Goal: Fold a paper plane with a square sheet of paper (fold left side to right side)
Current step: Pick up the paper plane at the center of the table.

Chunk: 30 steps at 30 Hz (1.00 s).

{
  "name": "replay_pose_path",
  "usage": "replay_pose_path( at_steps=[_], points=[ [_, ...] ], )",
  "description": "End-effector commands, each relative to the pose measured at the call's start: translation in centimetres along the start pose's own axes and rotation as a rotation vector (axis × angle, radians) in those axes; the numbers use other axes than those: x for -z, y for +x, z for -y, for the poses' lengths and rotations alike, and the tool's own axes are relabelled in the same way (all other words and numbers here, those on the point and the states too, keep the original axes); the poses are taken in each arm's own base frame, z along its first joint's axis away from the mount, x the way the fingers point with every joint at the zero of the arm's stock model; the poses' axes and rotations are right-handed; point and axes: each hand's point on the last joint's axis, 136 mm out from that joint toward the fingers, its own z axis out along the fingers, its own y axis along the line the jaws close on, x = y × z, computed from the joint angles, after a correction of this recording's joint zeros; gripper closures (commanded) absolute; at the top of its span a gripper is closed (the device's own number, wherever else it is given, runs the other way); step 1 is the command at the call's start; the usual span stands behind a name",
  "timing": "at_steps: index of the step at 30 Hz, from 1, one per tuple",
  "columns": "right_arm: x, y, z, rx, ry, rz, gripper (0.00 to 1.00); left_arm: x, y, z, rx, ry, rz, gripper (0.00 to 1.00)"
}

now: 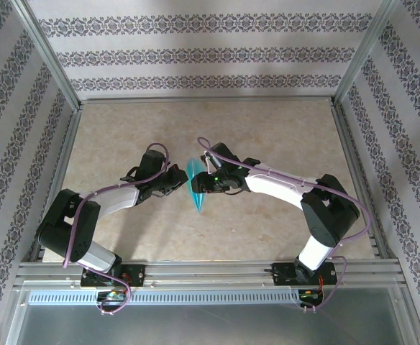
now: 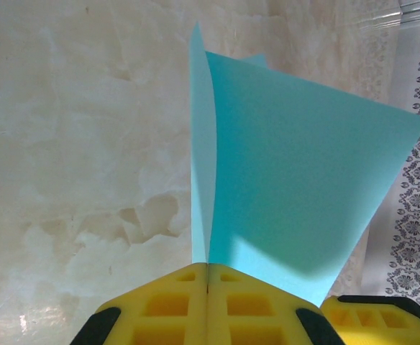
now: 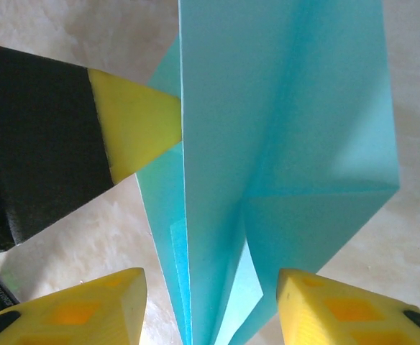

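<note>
The cyan paper plane [image 1: 194, 184] stands on edge in mid-table between the two grippers, creased lengthwise with its layers fanning apart. My left gripper [image 2: 208, 267] is shut on its edge, and the paper plane [image 2: 289, 180] rises from between the yellow pads. In the right wrist view the paper plane [image 3: 267, 108] passes through my right gripper [image 3: 210, 287], whose jaws stand open on either side of the folded layers. The left fingers [image 3: 134, 118] pinch the paper from the left there. From above, the left gripper [image 1: 180, 180] and right gripper [image 1: 203, 183] face each other across the paper.
The beige marbled table [image 1: 267, 136] lies under both arms, with metal frame rails [image 1: 210, 100] along its edges and patterned walls behind. A right finger [image 2: 368, 313] shows at the lower right of the left wrist view.
</note>
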Motion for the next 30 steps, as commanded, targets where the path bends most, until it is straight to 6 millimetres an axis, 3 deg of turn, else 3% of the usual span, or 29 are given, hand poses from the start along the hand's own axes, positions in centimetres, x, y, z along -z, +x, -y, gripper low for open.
replay_pose_path(
  at_steps=[1, 19, 26, 30],
  points=[
    [-0.4, -0.5, -1.4, 0.015, -0.025, 0.008, 0.49, -0.4, -0.1, 1.1, -0.001, 0.026, 0.009, 1.0],
    [-2.9, 0.3, 0.4, 0.036, 0.123, -0.02, 0.66, -0.6, 0.0, 1.1, 0.005, 0.03, 0.005, 1.0],
    [-3.2, 0.8, 1.2, 0.034, 0.171, -0.039, 0.79, -0.8, 0.0, 1.0, 0.008, 0.031, 0.003, 1.0],
    [-3.2, 0.7, 1.2, 0.02, 0.168, -0.032, 0.92, -0.7, -0.1, 1.2, -0.003, 0.036, 0.009, 1.0]
  ],
)
